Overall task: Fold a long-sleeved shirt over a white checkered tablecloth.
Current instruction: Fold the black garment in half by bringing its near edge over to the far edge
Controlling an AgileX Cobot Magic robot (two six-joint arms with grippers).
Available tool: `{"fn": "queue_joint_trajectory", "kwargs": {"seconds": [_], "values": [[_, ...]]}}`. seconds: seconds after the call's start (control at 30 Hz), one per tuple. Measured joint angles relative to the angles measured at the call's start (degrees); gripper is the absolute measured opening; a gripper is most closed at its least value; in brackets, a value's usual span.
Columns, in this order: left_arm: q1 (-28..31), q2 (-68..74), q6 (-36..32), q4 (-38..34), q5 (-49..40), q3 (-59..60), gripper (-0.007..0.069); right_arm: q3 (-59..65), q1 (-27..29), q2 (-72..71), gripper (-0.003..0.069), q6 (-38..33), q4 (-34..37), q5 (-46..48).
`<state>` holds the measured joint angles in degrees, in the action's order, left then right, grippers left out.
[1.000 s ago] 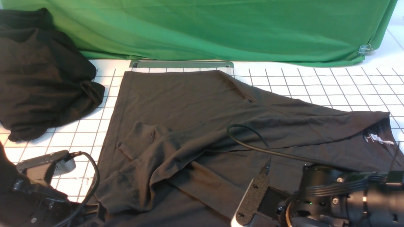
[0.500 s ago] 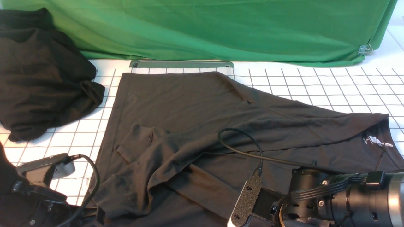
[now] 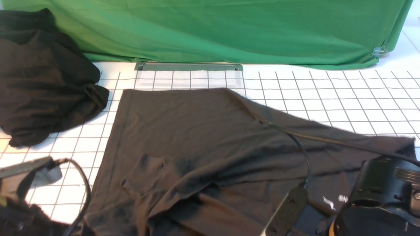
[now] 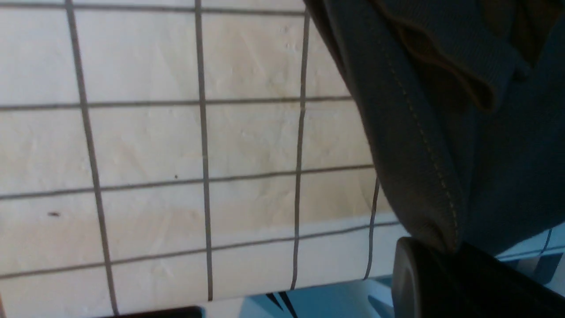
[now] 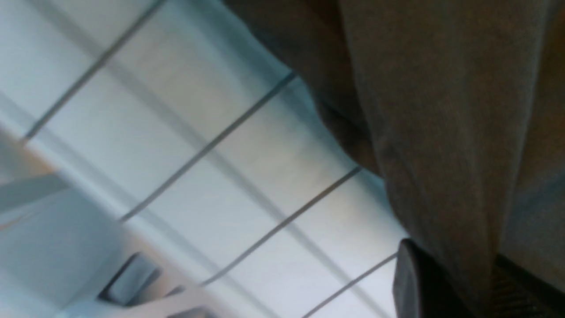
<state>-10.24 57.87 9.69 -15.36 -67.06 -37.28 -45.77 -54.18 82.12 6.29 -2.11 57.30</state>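
Nearest, in the left wrist view, the left gripper (image 4: 454, 265) has its jaws pressed together on a hem of the long-sleeved shirt (image 4: 423, 145). The knit there is fine and matte, with a line of light stitching along the edge and a loose fold above it. This detail shows only in this view. In the right wrist view, which is blurred, the right gripper (image 5: 468, 291) pinches a smooth hanging fold of the shirt (image 5: 441, 132) between a rounded dark finger (image 5: 415, 278) and a ribbed pad.

The front view does not show either pair of fingertips, only the dark arm housings at the two near corners and a thin black cable (image 3: 305, 157) that curves over the cloth. It gives the whole layout. The shirt (image 3: 197, 131), dark charcoal and soft, lies in the middle of the white checkered tablecloth (image 3: 328, 95) and reaches to the near edge. Its far part is flat with a straight edge, and its near part is bunched in loose wrinkles. A white neck tag (image 3: 328, 202) is seen blurred beside the right arm.

Further, at the left, a black garment heap (image 3: 42, 75) rests crumpled on the grid. Behind the shirt is a flat grey rail (image 3: 188, 66), then the green fabric sheet (image 3: 229, 29), draped in long folds, with a metal clip (image 3: 379, 51) at its right corner.
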Motion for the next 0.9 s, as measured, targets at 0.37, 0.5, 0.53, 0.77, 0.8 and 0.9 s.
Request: {"fn": "queue_joint_trajectory", "kwargs": {"seconds": [0.37, 0.5, 0.53, 0.77, 0.8, 0.9], "values": [[0.0, 0.41, 2.26, 1.3, -0.22, -10.28, 0.0022, -9.54, 7.48, 0.05, 0.005, -4.88, -2.7, 3.26], [0.0, 4.06, 3.53, 2.38, 5.24, -15.55, 0.0022, -16.13, 13.47, 1.32, 0.005, -8.41, -3.24, 3.19], [0.13, 5.67, 3.66, 2.65, 7.1, -16.66, 0.0022, -18.09, 15.57, 2.27, 0.005, -9.2, -3.29, 3.19], [4.43, 17.98, 5.16, 1.89, 14.95, -21.99, 0.0022, -29.84, 21.9, 11.98, 0.005, -11.69, -3.41, 1.49], [4.8, 18.41, 5.15, 1.8, 15.23, -22.22, 0.0022, -29.84, 22.02, 12.3, 0.005, -11.77, -3.41, 1.46], [7.56, 25.47, 4.47, -0.33, 16.23, -26.67, 0.0022, -37.91, 23.72, 18.16, 0.005, -12.49, -3.41, 1.43]]}}
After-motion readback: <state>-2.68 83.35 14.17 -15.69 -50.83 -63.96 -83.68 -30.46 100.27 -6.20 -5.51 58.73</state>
